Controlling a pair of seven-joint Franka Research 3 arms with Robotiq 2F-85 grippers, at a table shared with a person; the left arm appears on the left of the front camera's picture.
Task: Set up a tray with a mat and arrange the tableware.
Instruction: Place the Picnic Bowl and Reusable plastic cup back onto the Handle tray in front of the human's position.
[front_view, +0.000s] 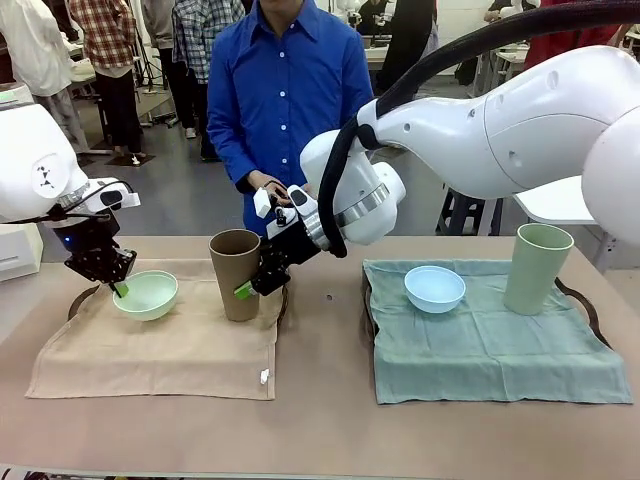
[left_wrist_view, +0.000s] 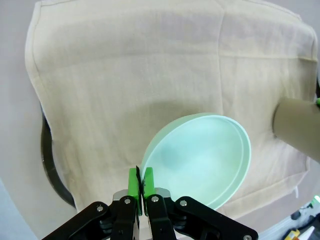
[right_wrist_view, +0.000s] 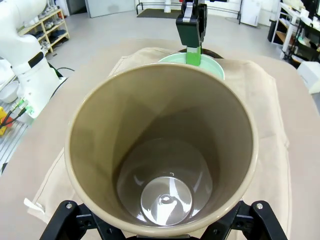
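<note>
The left gripper (left_wrist_view: 141, 186) pinches the near rim of the mint green bowl (left_wrist_view: 200, 160) — the bowl lies just ahead of its fingers, on the beige mat (left_wrist_view: 125, 65). The right gripper (front_view: 262, 283) hugs the brown tumbler (front_view: 235, 272) — standing upright, just beside the bowl.

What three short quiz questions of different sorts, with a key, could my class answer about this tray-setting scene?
1. True or false: the left end effector is pinching the rim of the mint green bowl.
2. Which tumbler does the right end effector grip? A) brown tumbler B) pale green tumbler
3. Fill in: the light blue bowl sits on the ____ mat.

Key: 1 true; 2 A; 3 green.
</note>
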